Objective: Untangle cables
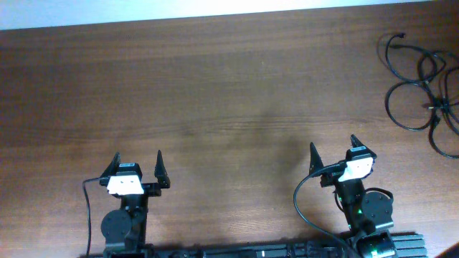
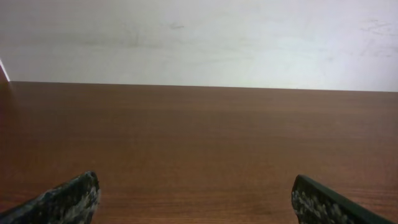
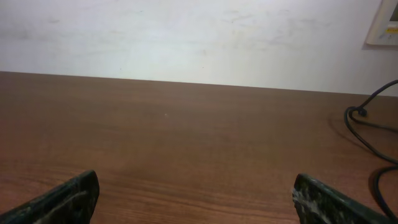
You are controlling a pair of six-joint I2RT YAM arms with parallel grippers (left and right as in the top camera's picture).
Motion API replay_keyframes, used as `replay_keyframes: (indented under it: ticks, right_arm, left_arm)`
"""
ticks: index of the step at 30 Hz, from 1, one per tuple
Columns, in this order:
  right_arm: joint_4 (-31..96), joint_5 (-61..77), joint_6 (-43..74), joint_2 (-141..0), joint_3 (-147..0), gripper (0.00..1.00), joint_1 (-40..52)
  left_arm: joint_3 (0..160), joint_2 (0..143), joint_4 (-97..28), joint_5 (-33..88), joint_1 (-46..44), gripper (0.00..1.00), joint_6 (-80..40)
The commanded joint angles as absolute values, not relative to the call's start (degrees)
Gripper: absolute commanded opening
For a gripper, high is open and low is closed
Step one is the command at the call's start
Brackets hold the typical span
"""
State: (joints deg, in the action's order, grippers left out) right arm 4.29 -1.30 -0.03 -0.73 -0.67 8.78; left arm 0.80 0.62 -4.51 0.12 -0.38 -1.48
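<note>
The cables [image 1: 419,89] are thin black cords lying in loose overlapping loops at the far right of the wooden table, partly cut off by the frame edge. A few of their loops show at the right edge of the right wrist view [image 3: 367,134]. My left gripper [image 1: 136,165] is open and empty near the front left, far from the cables. My right gripper [image 1: 333,149] is open and empty at the front right, short of the cables and to their left. In each wrist view the two fingertips stand wide apart over bare wood [image 2: 196,193] [image 3: 196,193].
The wooden table [image 1: 215,93] ends at a white wall along its far edge. A pale panel [image 3: 384,25] hangs on the wall at the upper right. Each arm's own thick black wire [image 1: 305,208] runs by its base.
</note>
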Motion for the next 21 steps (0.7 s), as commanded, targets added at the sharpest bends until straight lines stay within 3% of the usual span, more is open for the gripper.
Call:
replay_keyframes:
  ticks: [1,6,17,21]
  right_arm:
    - [4.5,-2.3,-0.2,-1.2,-0.3,0.98,8.6]
    - [3.0,-18.1,-0.2,-1.4,-0.3,0.99,8.6]
    - [3.0,-18.0,-0.2,-1.4,-0.3,0.99,8.6]
    - [3.1,-5.3,-0.2,-1.4,-0.3,0.99,8.6]
  left_arm:
    - [0.5,0.3,-4.7,-0.4,0.0,0.99,-0.6]
    - [0.5,0.3,-4.7,-0.4,0.0,0.99,-0.6]
    - [0.5,0.3,-4.7,-0.4,0.0,0.99,-0.6]
    - [0.5,0.3,-4.7,-0.4,0.0,0.99,-0.6]
